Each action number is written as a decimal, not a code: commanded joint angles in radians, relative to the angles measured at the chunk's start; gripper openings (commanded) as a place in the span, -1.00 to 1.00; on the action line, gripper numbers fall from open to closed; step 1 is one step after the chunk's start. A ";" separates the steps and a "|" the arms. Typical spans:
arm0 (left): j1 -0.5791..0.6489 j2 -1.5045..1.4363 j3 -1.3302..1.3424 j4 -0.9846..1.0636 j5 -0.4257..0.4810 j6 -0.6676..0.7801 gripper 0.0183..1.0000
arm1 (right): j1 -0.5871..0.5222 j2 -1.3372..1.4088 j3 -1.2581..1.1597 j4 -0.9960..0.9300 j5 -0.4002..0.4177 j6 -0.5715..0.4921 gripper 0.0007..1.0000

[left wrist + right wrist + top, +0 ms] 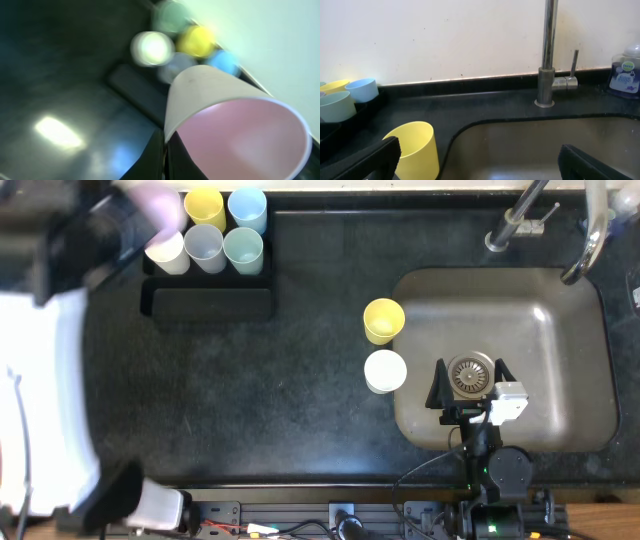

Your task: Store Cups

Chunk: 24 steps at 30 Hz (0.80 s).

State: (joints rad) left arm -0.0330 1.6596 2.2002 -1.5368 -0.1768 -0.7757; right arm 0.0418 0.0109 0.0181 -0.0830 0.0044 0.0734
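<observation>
The left gripper (165, 152) pinches the wall of a pink cup (235, 132) between closed fingers, a grip that the left wrist view makes plain. The top view places that cup at the far left, by the black rack (205, 302) and its stored cups (205, 245). The right gripper (470, 385) hangs wide open over the sink (560, 310). A yellow cup (383, 320) and a white cup (385, 370) stand on the counter (300, 400) just left of the sink.

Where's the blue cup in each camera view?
Top view: blue cup, upper left, back row of the rack.
Left wrist view: blue cup beyond the held pink cup.
Right wrist view: blue cup far off, in the rack.
Shared landmark: the rack's yellow cup beside it.
</observation>
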 commanded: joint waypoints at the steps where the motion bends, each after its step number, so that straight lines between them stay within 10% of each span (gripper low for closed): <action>1: 0.120 -0.056 -0.357 0.110 0.008 -0.011 -0.96 | 0.006 -0.007 -0.013 0.005 -0.004 -0.007 1.00; 24: 0.278 0.050 -0.735 0.504 0.269 0.007 -0.96 | 0.006 -0.007 -0.013 0.005 -0.004 -0.006 1.00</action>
State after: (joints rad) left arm 0.2302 1.6768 1.4723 -1.0458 0.0502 -0.7715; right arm 0.0418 0.0113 0.0181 -0.0826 0.0040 0.0734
